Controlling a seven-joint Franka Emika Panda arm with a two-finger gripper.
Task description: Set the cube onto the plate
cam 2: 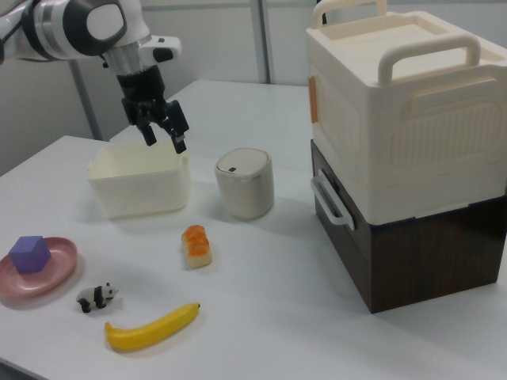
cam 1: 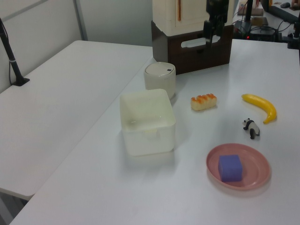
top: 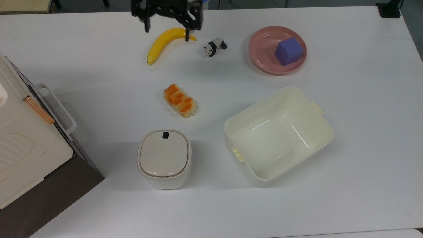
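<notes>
Reading the top view from left to right, the banana (top: 167, 42), the panda figurine (top: 214, 47) and then the pink plate (top: 262, 53) lie along the far side of the table (top: 363, 115), and the blue-purple cube (top: 288, 51) sits flat on the plate toward the top view's right of its centre, inside the rim. So the task looks finished, with nothing left but for the arm to clear off. The gripper (top: 167, 29) hangs high above the banana's upper end, well apart from the plate, its fingers (cam 2: 180, 142) spread wide, holding and touching nothing.
</notes>
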